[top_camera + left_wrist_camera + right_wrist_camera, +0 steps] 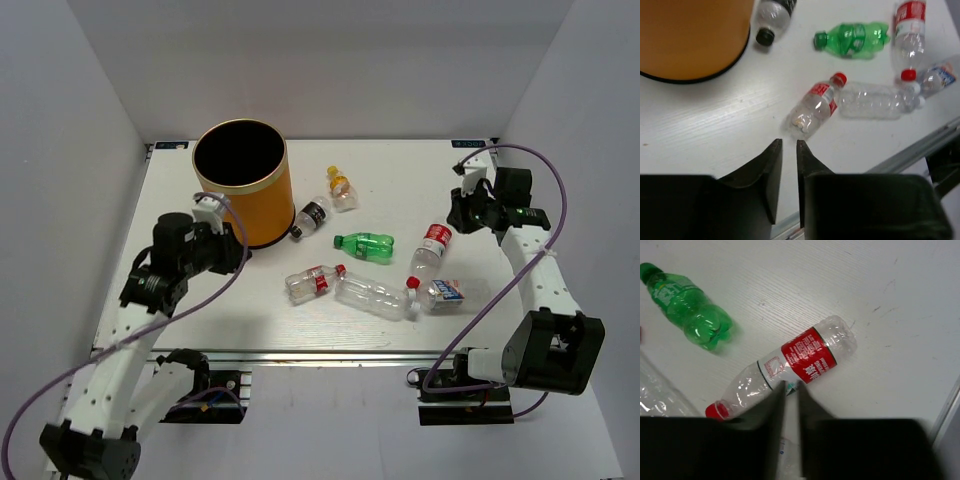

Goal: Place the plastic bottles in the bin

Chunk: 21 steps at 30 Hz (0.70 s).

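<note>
The right fingers (780, 397), nearly together and empty, hang well above the red-labelled bottle (807, 357) lying flat on the tabletop (890, 290); we judge they must spread wider than its waist before lowering, the left fingers (774, 160), closed and empty, held near the bin (262, 215).

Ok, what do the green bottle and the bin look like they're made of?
The green bottle looks like thin translucent plastic with a glossy finish: light passes through it, and its base is lobed. The bin has a smooth satin orange wall, a pale rim band and a matte black inside. It could be coated metal or card; the look leaves that open.
</note>
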Each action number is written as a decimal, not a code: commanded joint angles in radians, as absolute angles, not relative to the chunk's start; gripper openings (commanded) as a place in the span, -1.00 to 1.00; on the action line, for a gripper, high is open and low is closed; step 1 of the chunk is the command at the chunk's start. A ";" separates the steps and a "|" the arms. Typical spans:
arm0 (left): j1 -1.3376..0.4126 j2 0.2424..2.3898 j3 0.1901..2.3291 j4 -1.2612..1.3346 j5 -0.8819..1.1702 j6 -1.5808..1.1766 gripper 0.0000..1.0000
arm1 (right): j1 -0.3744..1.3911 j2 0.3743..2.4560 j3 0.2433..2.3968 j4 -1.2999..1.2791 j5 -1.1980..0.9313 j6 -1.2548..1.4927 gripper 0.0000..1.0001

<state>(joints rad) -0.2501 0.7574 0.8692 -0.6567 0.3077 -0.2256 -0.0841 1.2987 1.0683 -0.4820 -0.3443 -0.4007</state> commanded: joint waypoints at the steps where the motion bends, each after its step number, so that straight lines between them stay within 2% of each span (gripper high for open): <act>1: -0.262 0.856 0.874 -0.646 0.431 -0.153 -0.39 | -0.091 1.292 1.111 -0.552 -0.448 -0.447 -1.00; 2: -0.262 0.888 0.883 -0.646 0.445 -0.143 -0.08 | -0.091 1.276 1.094 -0.548 -0.460 -0.443 -1.00; 4: -0.262 0.922 0.884 -0.655 0.494 -0.121 0.15 | -0.089 1.259 1.054 -0.554 -0.497 -0.469 -1.00; 5: -0.262 0.940 0.896 -0.655 0.517 -0.104 0.38 | -0.089 1.249 1.043 -0.566 -0.515 -0.475 -0.74; 6: -0.271 0.978 0.896 -0.655 0.544 -0.085 0.44 | -0.089 1.243 1.036 -0.572 -0.531 -0.497 0.42; 7: -0.285 0.995 0.896 -0.629 0.573 -0.075 0.47 | -0.089 1.238 1.013 -0.583 -0.535 -0.508 0.78; 11: -0.347 1.061 0.884 -0.574 0.574 -0.038 0.63 | -0.089 1.229 0.970 -0.603 -0.618 -0.595 0.81; 19: -0.494 1.293 0.974 -0.534 0.486 0.116 0.66 | -0.087 1.206 0.920 -0.635 -0.741 -0.722 0.81; 21: -0.514 1.351 0.985 -0.522 0.459 0.143 0.77 | -0.087 1.209 0.930 -0.646 -0.739 -0.722 0.81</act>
